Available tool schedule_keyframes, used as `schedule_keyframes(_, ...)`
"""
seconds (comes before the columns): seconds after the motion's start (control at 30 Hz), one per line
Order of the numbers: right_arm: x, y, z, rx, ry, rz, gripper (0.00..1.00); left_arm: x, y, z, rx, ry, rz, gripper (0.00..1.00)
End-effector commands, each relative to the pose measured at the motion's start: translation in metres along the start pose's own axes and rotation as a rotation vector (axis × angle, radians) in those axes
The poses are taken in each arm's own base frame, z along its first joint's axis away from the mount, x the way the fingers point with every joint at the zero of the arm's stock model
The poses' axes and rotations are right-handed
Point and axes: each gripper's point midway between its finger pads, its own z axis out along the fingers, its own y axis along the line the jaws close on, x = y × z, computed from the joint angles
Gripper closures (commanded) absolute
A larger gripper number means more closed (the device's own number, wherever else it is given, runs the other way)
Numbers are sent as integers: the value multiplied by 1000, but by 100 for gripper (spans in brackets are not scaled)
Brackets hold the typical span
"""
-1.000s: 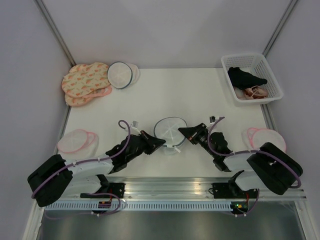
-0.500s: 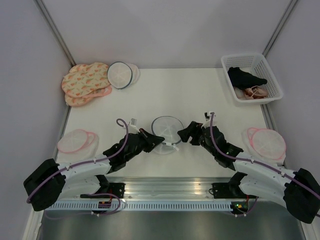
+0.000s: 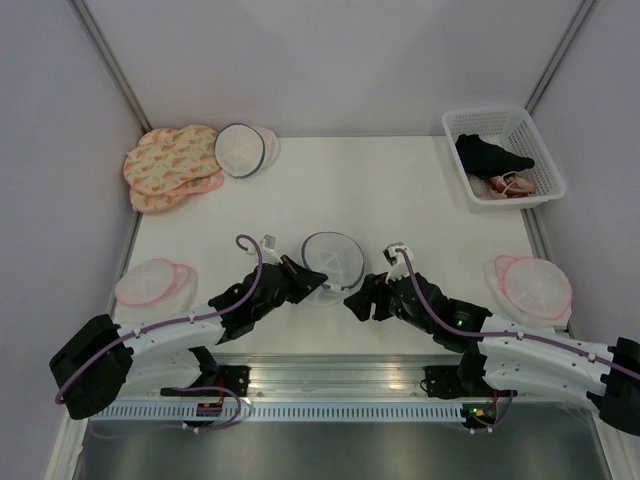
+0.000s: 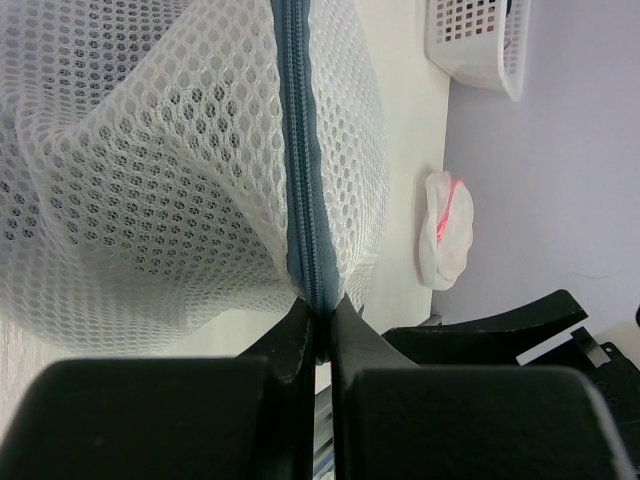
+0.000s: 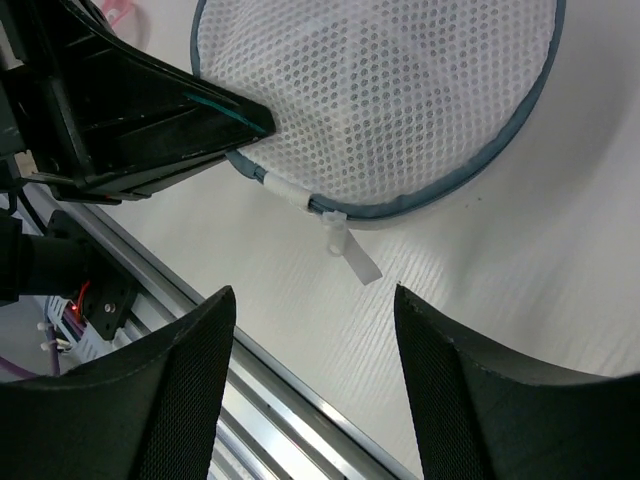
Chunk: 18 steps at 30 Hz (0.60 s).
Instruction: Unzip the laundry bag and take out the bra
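Your left gripper is clamped on the grey zipper of the small drum-shaped white mesh laundry bag, which sits front-centre on the white table. Your right gripper hangs spread above its white pull tab.

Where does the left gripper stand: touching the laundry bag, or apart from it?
Touching. The left wrist view shows the left gripper pinching the laundry bag at its grey zipper.

White flat table ahead of me carries:
- Centre: small drum-shaped white mesh laundry bag.
- Far right: white slatted plastic basket.
- Either side: pink-rimmed round mesh bag and second pink-rimmed bag (near the edge).
- Far left: peach patterned pads and dark-rimmed flat white mesh bag.
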Motion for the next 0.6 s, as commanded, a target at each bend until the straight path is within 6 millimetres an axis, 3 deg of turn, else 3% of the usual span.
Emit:
schedule_keyframes(0.0,-11,17,0,-54,-21,14,32,-4,-16,1,40,-11,34,98)
schedule_keyframes(0.17,-3,21,13,-66,10,12,37,-2,-20,-2,59,5,34,98)
schedule_keyframes(0.4,-10,28,20,-93,-22,13,51,5,-24,-6,92,46,29,98)
schedule_keyframes(0.57,-10,26,28,-72,-21,0,55,13,-25,-9,119,84,24,98)
